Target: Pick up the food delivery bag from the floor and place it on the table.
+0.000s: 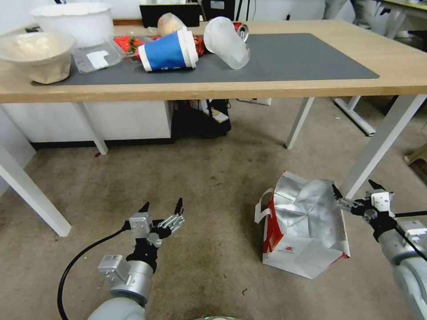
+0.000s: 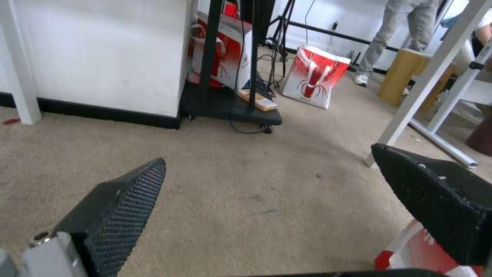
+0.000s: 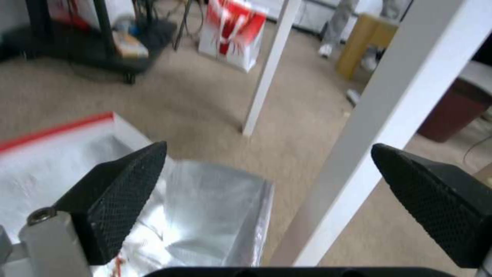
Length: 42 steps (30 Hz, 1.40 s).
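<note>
The large boxy white paper food delivery bag, with red side panels, a small round red logo and silver foil lining, stands on the greyish-beige carpet-like floor, close to one white leg of the wide light-wood table. Its mouth is open upward and a little crumpled, so the foil inside is visible, and a white strap handle hangs at the side that faces the left arm.

The right gripper is low, at the upper edge of the bag on the side nearest the table leg. Its two black fingers are spread wide apart, and in the right wrist view one finger is above the foil lining while the other is out over the carpet, with the white leg between them in the background. It seems that the rim of the bag is meant to go between the fingers, but I cannot say for sure if a finger already touches the paper. Nothing is pinched yet.

The left gripper waits low over the bare carpet, well apart from the bag, its fingers spread also and holding nothing.

The table carries a dark grey mat, with bowls, a tipped blue paper cup and a clear plastic cup lying toward the left part. The right part of the mat is free, a good place for the bag.
</note>
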Tool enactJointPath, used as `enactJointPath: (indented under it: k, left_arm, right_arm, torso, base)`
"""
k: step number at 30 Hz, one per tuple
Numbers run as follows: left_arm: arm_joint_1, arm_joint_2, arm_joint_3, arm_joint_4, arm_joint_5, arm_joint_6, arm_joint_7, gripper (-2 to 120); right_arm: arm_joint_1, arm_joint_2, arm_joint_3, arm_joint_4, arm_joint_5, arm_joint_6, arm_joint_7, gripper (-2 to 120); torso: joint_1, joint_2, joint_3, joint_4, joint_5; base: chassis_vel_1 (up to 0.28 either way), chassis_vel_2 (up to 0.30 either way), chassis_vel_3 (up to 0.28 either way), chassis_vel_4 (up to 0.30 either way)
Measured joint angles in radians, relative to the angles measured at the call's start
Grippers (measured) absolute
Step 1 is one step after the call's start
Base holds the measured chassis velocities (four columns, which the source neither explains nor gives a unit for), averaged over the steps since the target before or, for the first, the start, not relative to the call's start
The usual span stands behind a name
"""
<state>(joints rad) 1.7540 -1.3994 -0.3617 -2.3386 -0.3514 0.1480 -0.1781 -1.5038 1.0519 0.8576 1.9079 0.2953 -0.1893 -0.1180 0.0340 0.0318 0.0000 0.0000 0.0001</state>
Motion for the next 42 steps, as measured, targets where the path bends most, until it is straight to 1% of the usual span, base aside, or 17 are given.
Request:
enactJointPath:
  k: [2, 3, 5, 8, 9, 14, 22, 26, 33, 35, 36, 37, 40, 41, 42]
  left_arm:
    - [0.000, -0.001, 0.000, 0.001, 0.001, 0.000, 0.000, 100]
    - [-0.001, -0.003, 0.000, 0.004, 0.001, -0.001, 0.000, 100]
    - [-0.001, -0.004, 0.000, 0.006, 0.001, -0.002, 0.000, 100]
    - [-0.008, -0.003, -0.005, 0.017, -0.002, -0.006, 0.000, 100]
    - [-0.008, -0.003, -0.005, 0.017, -0.002, -0.006, 0.000, 100]
    - [-0.014, -0.007, -0.006, 0.030, -0.004, -0.007, 0.000, 100]
    - [-0.014, -0.007, -0.009, 0.045, -0.004, -0.014, -0.001, 100]
    - [-0.014, -0.005, -0.013, 0.049, -0.006, -0.014, -0.003, 100]
    - [-0.014, -0.003, -0.017, 0.053, -0.011, -0.014, -0.004, 100]
    - [-0.014, -0.004, -0.016, 0.053, -0.012, -0.014, -0.004, 100]
    - [-0.014, -0.004, -0.016, 0.054, -0.012, -0.014, -0.004, 100]
    - [-0.014, -0.004, -0.016, 0.054, -0.012, -0.014, -0.004, 100]
    - [-0.015, -0.003, -0.018, 0.056, -0.012, -0.016, -0.003, 100]
    - [-0.015, -0.003, -0.018, 0.056, -0.012, -0.016, -0.003, 100]
    - [-0.015, -0.003, -0.018, 0.057, -0.012, -0.018, -0.003, 100]
  right_arm:
    - [0.009, -0.008, -0.012, -0.016, 0.000, -0.004, 0.005, 100]
    - [0.032, -0.025, -0.039, -0.056, -0.004, -0.012, 0.015, 100]
    - [0.045, -0.034, -0.051, -0.079, -0.007, -0.014, 0.018, 100]
    - [0.092, -0.058, -0.088, -0.154, -0.013, -0.027, 0.024, 100]
    - [0.092, -0.058, -0.088, -0.154, -0.013, -0.027, 0.024, 100]
    - [0.158, -0.080, -0.141, -0.235, -0.012, -0.052, 0.021, 100]
    - [0.219, -0.086, -0.208, -0.300, -0.016, -0.065, 0.022, 100]
    - [0.266, -0.084, -0.249, -0.347, -0.032, -0.093, 0.036, 100]
    - [0.303, -0.075, -0.278, -0.375, -0.032, -0.151, 0.040, 100]
    - [0.314, -0.072, -0.287, -0.388, -0.032, -0.157, 0.036, 97]
    - [0.321, -0.070, -0.291, -0.397, -0.032, -0.160, 0.035, 89]
    - [0.321, -0.070, -0.291, -0.397, -0.032, -0.160, 0.035, 89]
    - [0.327, -0.065, -0.293, -0.412, -0.032, -0.164, 0.037, 75]
    - [0.327, -0.065, -0.293, -0.412, -0.032, -0.164, 0.037, 75]
    - [0.327, -0.065, -0.293, -0.416, -0.032, -0.164, 0.037, 71]
  torso:
    - [0.000, 0.000, 0.000, 0.0001, 0.0000]
    - [0.000, 0.000, 0.000, 0.0000, 0.0002]
    - [0.000, 0.000, 0.000, -0.0001, 0.0000]
    - [0.000, 0.001, 0.000, -0.0003, 0.0000]
    - [0.000, 0.001, 0.000, -0.0003, 0.0000]
    - [0.000, 0.001, 0.000, -0.0001, -0.0002]
    - [0.000, 0.001, 0.000, 0.0000, 0.0000]
    - [0.000, 0.001, 0.000, -0.0001, 0.0000]
    - [0.000, 0.001, 0.000, -0.0001, -0.0001]
    - [0.000, 0.001, 0.000, 0.0000, -0.0001]
    - [0.000, 0.001, 0.000, -0.0001, -0.0001]
    - [0.000, 0.001, 0.000, -0.0001, -0.0001]
    - [0.000, 0.001, 0.000, 0.0000, -0.0001]
    - [0.000, 0.001, 0.000, 0.0000, -0.0001]
    - [0.000, 0.001, 0.000, -0.0001, -0.0001]
  base:
    - [0.000, 0.000, 0.000, 0.000]
    - [0.000, 0.000, 0.000, 0.000]
    - [0.000, 0.000, 0.000, 0.000]
    - [0.000, 0.000, 0.000, 0.000]
    - [0.000, 0.000, 0.000, 0.000]
    - [0.000, 0.000, 0.000, 0.000]
    - [0.000, 0.000, 0.000, 0.000]
    - [0.000, 0.000, 0.000, 0.000]
    - [0.000, 0.000, 0.000, 0.000]
    - [0.000, 0.000, 0.000, 0.000]
    - [0.000, 0.000, 0.000, 0.000]
    - [0.000, 0.000, 0.000, 0.000]
    - [0.000, 0.000, 0.000, 0.000]
    - [0.000, 0.000, 0.000, 0.000]
    - [0.000, 0.000, 0.000, 0.000]
